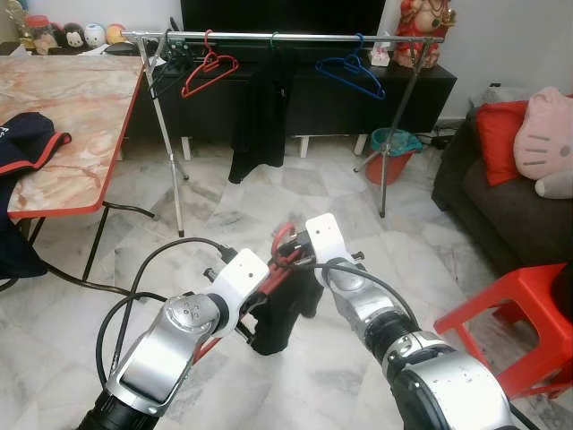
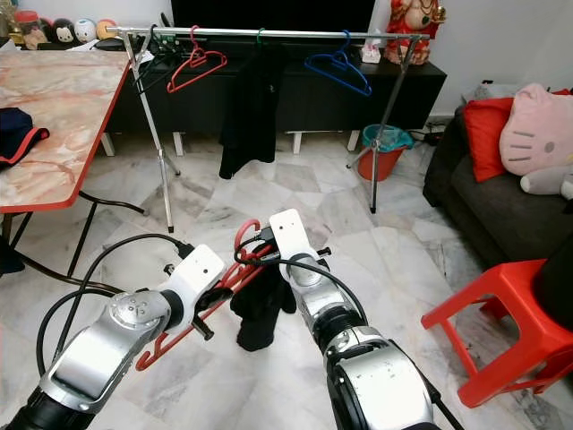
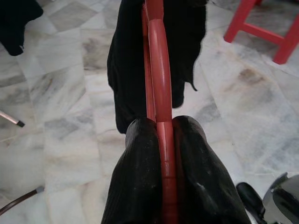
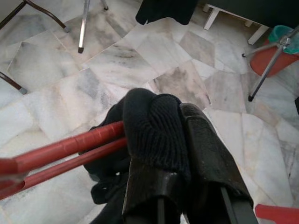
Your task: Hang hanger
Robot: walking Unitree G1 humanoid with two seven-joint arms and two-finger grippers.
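Right eye view | red hanger (image 2: 192,309) slants, hook toward rail | left gripper (image 3: 161,140) clamps it, right gripper (image 4: 180,126) clamps the black garment

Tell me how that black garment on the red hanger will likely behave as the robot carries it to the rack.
The black garment is probably floppy: it droops in loose folds below the red hanger. It may slide off, since it is bunched at one spot rather than spread out. The hanger itself looks stiff, keeping a straight line between the left end effector and right end effector.

White marble floor (image 1: 269,215), marble-topped table (image 1: 72,116), dark sofa (image 1: 510,206), red stool (image 1: 519,322).
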